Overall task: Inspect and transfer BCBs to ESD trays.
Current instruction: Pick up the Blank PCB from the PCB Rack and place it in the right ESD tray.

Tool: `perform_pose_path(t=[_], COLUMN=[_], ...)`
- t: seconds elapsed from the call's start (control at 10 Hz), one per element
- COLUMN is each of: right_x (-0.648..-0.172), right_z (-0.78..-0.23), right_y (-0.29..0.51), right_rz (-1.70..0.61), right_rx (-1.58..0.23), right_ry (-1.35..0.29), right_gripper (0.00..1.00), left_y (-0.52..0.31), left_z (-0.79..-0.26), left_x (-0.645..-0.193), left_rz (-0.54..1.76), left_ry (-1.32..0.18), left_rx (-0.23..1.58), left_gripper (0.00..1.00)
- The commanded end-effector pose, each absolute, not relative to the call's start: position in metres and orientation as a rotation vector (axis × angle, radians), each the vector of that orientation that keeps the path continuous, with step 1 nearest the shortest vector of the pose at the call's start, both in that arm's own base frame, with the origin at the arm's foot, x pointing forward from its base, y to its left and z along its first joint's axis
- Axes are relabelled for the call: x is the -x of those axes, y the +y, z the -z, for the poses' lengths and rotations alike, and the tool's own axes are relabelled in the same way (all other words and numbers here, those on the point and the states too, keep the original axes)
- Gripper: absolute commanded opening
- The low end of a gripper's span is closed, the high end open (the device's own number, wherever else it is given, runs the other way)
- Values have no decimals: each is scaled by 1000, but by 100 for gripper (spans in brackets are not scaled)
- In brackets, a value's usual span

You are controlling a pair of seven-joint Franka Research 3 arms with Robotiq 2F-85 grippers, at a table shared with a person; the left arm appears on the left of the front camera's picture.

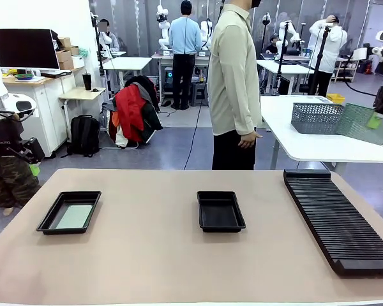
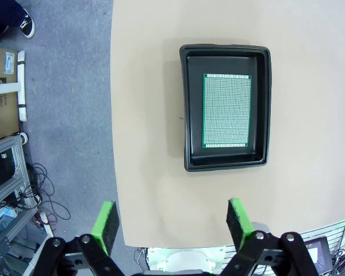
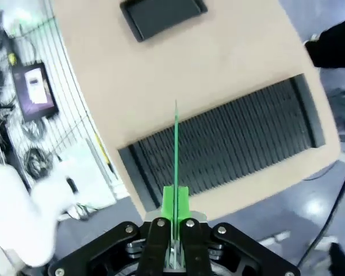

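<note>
The right gripper [image 3: 173,198] is clamped on a BCB [image 3: 176,144], held edge-on above the black slotted rack [image 3: 241,138] at the table's [image 1: 153,268] right edge. The left gripper [image 2: 172,221] hangs wide open and empty near the left-edge ESD tray [image 2: 187,115] — a second BCB [image 2: 227,110] lies flat inside. Another tray [image 1: 221,227] sits mid-table, before a standing person [image 1: 233,83].
</note>
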State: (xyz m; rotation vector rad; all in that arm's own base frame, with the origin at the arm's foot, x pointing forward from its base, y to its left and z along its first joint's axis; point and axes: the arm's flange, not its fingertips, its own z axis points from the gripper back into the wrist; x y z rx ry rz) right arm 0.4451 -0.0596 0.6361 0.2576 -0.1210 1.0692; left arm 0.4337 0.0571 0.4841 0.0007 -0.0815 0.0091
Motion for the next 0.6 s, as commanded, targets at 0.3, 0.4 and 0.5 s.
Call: perform_pose_path(t=[0.3,0.4,0.5], right_x=[-434,-433,-433], right_z=[-586,-575,-561], right_y=[17,29,42], right_rz=[-606,-555,-502], right_rx=[-482,-530,-581], right_ry=[-131,-142,-141], right_gripper=[3,3,3], left_y=[57,57,57], left_z=[-482,-482,-482], left_x=[-435,-435,-435], left_rz=[-12,-12,-12], left_ry=[-92,-92,-92], left_rx=[1,1,1], left_gripper=[100,100,100])
